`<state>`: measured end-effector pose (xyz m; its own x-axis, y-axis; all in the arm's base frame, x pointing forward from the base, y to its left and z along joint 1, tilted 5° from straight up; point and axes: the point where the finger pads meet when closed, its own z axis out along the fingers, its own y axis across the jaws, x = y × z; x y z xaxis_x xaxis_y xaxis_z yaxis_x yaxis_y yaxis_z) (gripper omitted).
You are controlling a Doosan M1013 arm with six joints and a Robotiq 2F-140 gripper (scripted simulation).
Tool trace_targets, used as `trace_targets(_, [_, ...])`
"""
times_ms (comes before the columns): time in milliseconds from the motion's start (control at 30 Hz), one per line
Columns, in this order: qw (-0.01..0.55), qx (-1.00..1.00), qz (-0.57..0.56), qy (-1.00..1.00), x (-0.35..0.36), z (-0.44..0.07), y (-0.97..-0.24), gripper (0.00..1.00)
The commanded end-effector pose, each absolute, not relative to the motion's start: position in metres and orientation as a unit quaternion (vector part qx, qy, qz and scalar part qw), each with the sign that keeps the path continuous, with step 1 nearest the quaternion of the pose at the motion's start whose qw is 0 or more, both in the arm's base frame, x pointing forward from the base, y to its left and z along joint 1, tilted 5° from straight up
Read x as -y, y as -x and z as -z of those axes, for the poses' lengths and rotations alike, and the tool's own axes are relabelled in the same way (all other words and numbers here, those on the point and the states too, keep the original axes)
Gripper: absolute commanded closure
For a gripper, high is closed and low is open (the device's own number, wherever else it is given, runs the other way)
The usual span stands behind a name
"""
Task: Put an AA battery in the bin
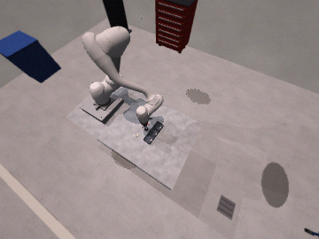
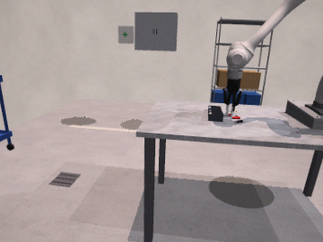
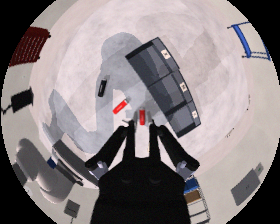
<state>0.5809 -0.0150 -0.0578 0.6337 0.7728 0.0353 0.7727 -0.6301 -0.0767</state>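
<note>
A red AA battery point(image 3: 143, 117) lies on the table right between my fingertips. A second red battery point(image 3: 120, 106) lies just to its left. My gripper point(image 3: 142, 115) points straight down and is low over the table, as the exterior view point(image 2: 231, 113) shows. Its fingers stand narrowly apart on either side of the first battery and do not clamp it. A black row of three bins point(image 3: 164, 85) stands just right of the gripper, each bin with a small label that is too small to read. The bins also show in the exterior view point(image 2: 215, 113) and the top view point(image 1: 153, 132).
A small black object point(image 3: 101, 86) lies on the table to the left of the batteries. The arm's base plate point(image 2: 305, 112) sits at the table's far right end. The table edge runs close in front of the bins in the exterior view.
</note>
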Motion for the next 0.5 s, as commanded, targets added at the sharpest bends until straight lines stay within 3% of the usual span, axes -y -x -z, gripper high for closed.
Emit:
trace_targets(0, [0.042,0.428,0.000,0.903,0.0148,0.0594,-0.5809,0.83])
trace_targets(333, [0.042,0.428,0.000,0.903,0.0148,0.0594,-0.5809,0.83])
trace_targets(367, [0.042,0.428,0.000,0.903,0.0148,0.0594,-0.5809,0.95])
trace_targets(467, [0.042,0.428,0.000,0.903,0.0148,0.0594,-0.5809,0.95])
